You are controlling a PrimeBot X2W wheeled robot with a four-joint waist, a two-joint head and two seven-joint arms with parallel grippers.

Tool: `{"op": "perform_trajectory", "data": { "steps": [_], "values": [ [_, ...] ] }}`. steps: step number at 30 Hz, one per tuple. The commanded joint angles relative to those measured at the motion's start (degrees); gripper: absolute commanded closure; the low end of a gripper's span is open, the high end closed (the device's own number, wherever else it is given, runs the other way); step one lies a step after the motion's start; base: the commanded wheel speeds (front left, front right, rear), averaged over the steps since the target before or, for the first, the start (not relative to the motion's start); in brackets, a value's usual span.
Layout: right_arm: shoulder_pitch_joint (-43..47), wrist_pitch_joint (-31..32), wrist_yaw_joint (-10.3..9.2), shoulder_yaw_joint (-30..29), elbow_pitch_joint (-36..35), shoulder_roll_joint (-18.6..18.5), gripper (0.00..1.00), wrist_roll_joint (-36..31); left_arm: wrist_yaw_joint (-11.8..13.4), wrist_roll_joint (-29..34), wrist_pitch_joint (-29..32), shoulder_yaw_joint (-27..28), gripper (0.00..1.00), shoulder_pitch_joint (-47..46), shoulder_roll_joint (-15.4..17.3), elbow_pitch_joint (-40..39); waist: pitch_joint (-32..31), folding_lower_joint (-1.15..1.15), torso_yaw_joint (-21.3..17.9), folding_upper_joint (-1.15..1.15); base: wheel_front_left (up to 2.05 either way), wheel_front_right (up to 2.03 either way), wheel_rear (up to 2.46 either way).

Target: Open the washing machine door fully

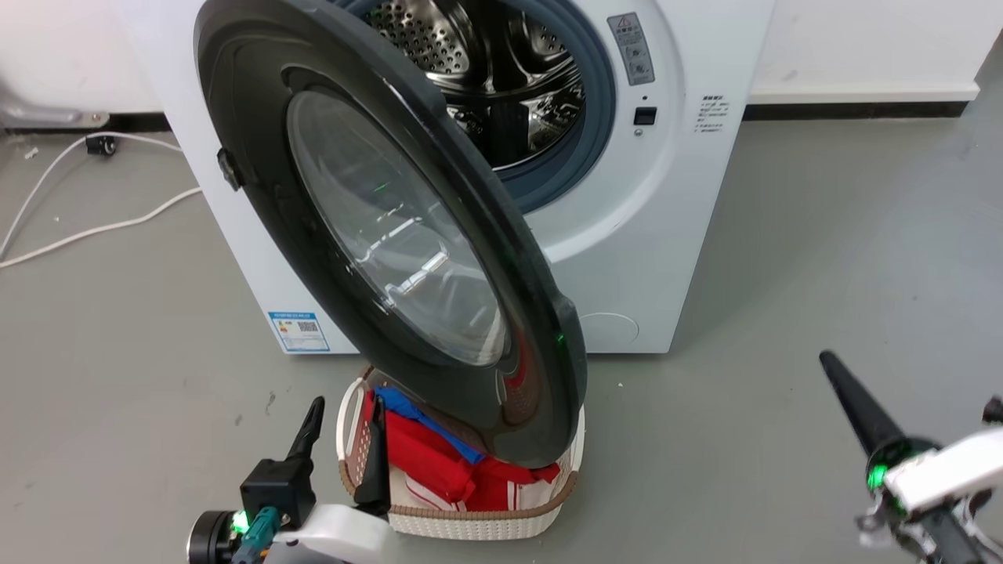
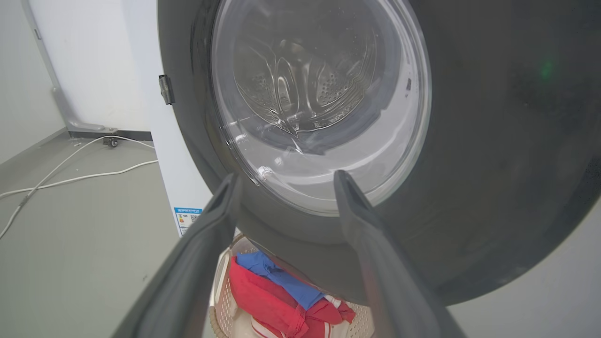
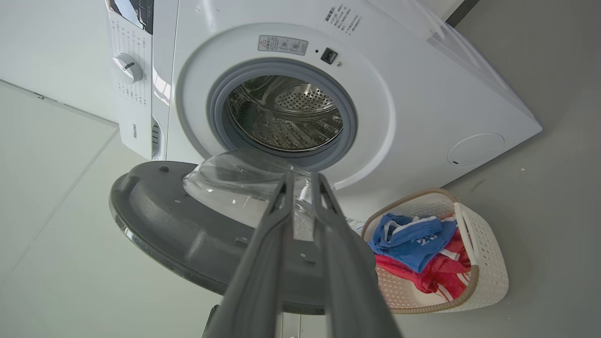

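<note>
One door (image 1: 407, 235) stood swung out from the washer (image 1: 666, 235) | left gripper (image 1: 348, 403) spread, empty | right gripper (image 1: 825, 359) slightly open, empty

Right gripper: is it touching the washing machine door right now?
Apart. The head view shows bare grey floor between the right gripper and the washing machine door.

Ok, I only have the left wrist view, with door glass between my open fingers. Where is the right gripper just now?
Observer: Head view has the right gripper to the right of the washing machine, over the floor, apart from the washing machine door.
Operator: Is it holding anything?
Observer: No; its wrist view shows the fingers close together, nothing between.
Operator: And the opening behind the door?
Observer: Uncovered: the grey gasket and steel drum show in the right wrist view.
</note>
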Motion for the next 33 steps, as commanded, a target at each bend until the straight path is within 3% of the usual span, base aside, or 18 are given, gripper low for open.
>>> {"op": "perform_trajectory", "data": {
  "steps": [1, 8, 17, 26, 33],
  "values": [
    [1.4, -0.6, 0.15, 0.5, -0.8, 0.0, 0.0, -1.1, -0.1, 0.4, -0.1, 0.3, 0.0, 0.7, 0.2, 0.0, -0.5, 0.0, -0.4, 0.0, 0.0, 0.0, 0.0],
    [7.5, -7.4, 0.15, 3.8, -4.9, -0.5, 0.0, -8.1, -1.0, 0.5, -0.1, 1.4, 0.0, 2.7, 0.3, 0.5, -2.1, 0.0, -0.9, 0.0, 0.0, 0.0, 0.0],
    [9.5, -21.7, 0.15, 7.5, -6.6, -5.5, 0.0, -34.3, -1.7, 0.9, -0.1, 2.5, 0.0, 3.6, 0.3, 1.0, -3.3, 0.0, -1.2, 0.0, 0.0, 0.0, 0.0],
    [10.8, -25.0, 0.14, 6.6, -5.0, -6.2, 0.0, -50.2, -2.1, 1.7, -0.1, 3.3, 0.0, 3.0, 0.9, 1.2, -3.5, 0.0, -1.6, 0.0, 0.0, 0.0, 0.0],
    [11.3, -25.4, 0.14, 7.3, -3.8, -4.5, 0.0, -53.9, -2.0, 2.0, -0.1, 3.8, 0.0, 3.3, 1.1, 1.6, -3.4, 0.0, -1.8, 0.0, 0.0, 0.0, 0.0]
  ]
}}
